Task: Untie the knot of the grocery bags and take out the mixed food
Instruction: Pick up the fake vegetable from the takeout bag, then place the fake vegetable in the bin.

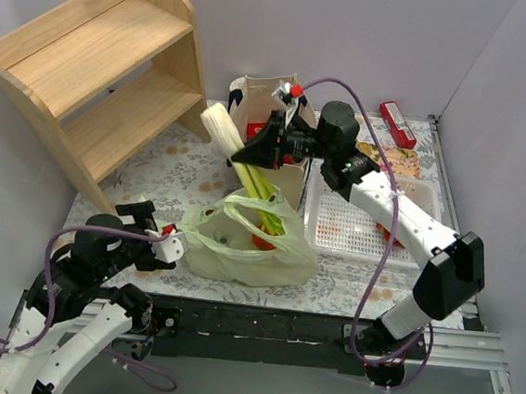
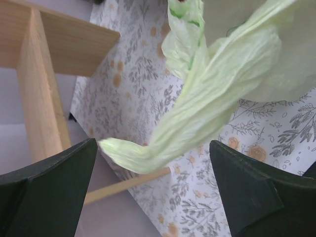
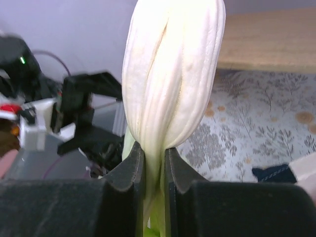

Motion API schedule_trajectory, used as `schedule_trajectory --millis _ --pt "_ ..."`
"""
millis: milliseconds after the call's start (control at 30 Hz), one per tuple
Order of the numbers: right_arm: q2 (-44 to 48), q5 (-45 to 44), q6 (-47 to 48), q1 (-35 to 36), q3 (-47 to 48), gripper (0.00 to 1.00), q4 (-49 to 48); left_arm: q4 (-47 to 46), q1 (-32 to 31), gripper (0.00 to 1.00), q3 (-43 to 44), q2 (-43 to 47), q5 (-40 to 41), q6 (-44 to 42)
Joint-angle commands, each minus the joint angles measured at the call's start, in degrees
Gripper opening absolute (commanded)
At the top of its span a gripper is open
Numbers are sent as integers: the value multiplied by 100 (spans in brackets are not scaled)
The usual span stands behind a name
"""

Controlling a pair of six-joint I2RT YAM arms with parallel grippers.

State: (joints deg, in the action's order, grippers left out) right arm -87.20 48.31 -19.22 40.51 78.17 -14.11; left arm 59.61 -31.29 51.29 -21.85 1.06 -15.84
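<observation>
The pale green plastic bag [image 1: 249,242] lies on the floral mat with its mouth open; the knot is out of view. My left gripper [image 1: 173,244] stands open at the bag's left side. In the left wrist view a twisted handle [image 2: 207,94] hangs loose between the wide-apart fingers of that gripper [image 2: 153,143], touching neither. My right gripper [image 1: 249,149] is shut on a long vegetable with a white base [image 1: 219,123] and green stalks that run down into the bag. Its jaws [image 3: 154,153] pinch the stem just below the white bulb [image 3: 170,74]. Something orange [image 1: 263,242] shows inside the bag.
A beige canvas tote [image 1: 254,98] stands behind the right gripper. To the right sits a white slotted basket [image 1: 354,220], with a red packet [image 1: 398,123] and a snack pack [image 1: 392,158] behind it. A wooden shelf [image 1: 99,60] fills the back left.
</observation>
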Motion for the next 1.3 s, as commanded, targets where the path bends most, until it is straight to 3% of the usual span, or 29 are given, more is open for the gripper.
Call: schedule_trajectory --millis 0,233,367,433,633,867,1067,1200,1267 --pt "-464 144 -1874 -34 1198 1 -1709 -274 588 98 -373 -21 -97 379" --pt "-930 -1060 -2551 -26 3439 1 -1612 -1286 1318 98 -1024 40 -378 1046" --pt "-1273 -1421 -1929 -87 4968 1 -1534 -1224 1634 98 -1060 110 -712 1267" --pt "-1125 -1518 -1447 -227 4901 1 -1490 -1477 1748 98 -1051 75 -564 1503" --pt "-202 -1809 -1200 -1325 3926 1 -963 -2067 2161 98 -1270 154 -554 1812" --pt "1255 -1509 1585 -3037 1879 1 767 -2472 2285 98 -1121 58 -651 1751" --pt "1907 -1553 4327 -3980 693 1 2613 -2841 2285 98 -1068 -100 -615 1637" --pt "1926 -1632 6093 -4165 637 1 3746 -2850 2285 98 -998 -258 -879 1399" --pt "1698 -1693 7201 -4165 1039 1 4809 -2920 2285 98 -1041 -346 -1028 1399"
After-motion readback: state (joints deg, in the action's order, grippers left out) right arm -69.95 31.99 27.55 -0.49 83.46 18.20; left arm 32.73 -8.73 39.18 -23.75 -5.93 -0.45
